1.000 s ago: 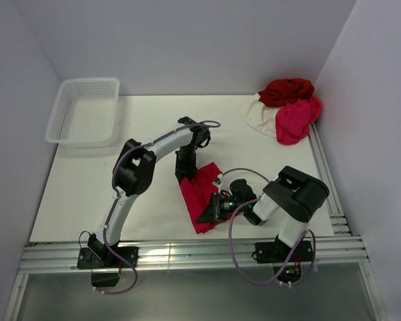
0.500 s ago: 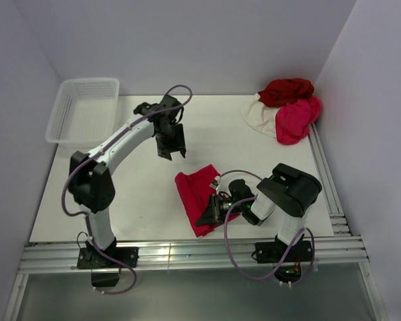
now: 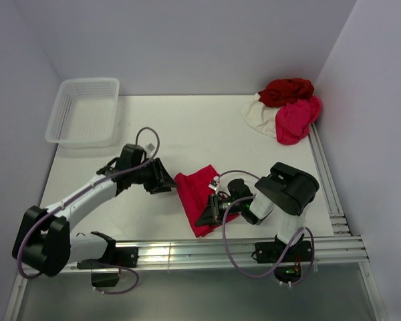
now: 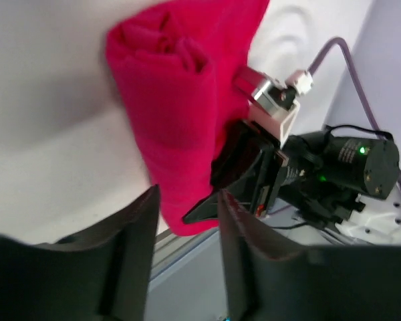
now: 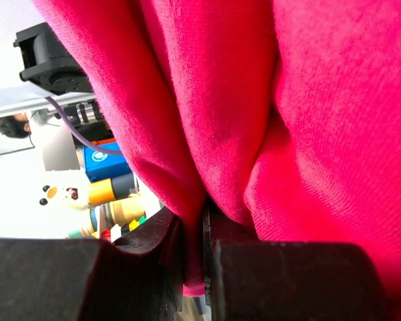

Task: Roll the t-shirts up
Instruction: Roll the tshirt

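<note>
The crimson t-shirt [image 3: 195, 190] lies folded into a thick band at the near middle of the white table [image 3: 207, 127], between the two arms. We judge it light, limp and slightly clingy. It will likely sag or unroll unless we pinch through several layers at a folded edge. The right gripper [image 3: 208, 214] has its fingers clamped on the shirt's near fold, with cloth bunched between them. The left gripper [image 3: 166, 182] sits just beside the shirt's left edge, fingers apart and empty. The tabletop looks smooth, so the cloth should slide. Plain walls [image 3: 187, 40] enclose it. A pile of t-shirts [image 3: 287, 110] fills the far right corner and a white mesh basket [image 3: 83, 114] the far left, both well apart from the work.
</note>
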Tool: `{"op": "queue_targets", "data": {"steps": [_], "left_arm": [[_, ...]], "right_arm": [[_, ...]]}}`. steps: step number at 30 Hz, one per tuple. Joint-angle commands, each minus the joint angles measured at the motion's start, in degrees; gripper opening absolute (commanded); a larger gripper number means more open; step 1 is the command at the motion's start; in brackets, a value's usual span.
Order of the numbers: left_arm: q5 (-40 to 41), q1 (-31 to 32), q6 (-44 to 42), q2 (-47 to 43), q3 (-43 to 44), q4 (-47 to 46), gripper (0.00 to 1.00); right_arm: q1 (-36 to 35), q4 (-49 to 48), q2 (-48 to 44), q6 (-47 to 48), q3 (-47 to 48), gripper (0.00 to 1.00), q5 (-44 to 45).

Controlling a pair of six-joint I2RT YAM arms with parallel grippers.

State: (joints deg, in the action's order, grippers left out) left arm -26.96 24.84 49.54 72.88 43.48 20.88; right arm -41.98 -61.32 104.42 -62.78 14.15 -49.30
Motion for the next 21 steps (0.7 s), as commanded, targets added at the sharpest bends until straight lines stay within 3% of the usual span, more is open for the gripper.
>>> {"op": "queue_targets", "data": {"steps": [1, 5, 10, 21], "left_arm": [[-5.9, 0.2, 10.2, -4.3, -9.9, -24.6, 0.42], [-4.7, 0.7, 12.5, -2.8, -13.6, -29.5, 0.29], [-5.3, 1.3, 12.3, -0.7, -11.9, -32.9, 0.28], [-3.8, 4.3, 13.6, 13.2, -9.7, -40.4, 0.23]], "right_arm": [[-0.6, 2.4, 1.7, 0.2, -0.3, 0.00, -0.6], [-0.6, 1.8, 1.8, -0.4, -0.3, 0.00, -0.6], [-0.6, 2.3, 1.9, -0.3, 0.2, 0.00, -0.6], [-0.6, 0.7, 2.5, -1.6, 0.2, 0.00, -0.2]]}}
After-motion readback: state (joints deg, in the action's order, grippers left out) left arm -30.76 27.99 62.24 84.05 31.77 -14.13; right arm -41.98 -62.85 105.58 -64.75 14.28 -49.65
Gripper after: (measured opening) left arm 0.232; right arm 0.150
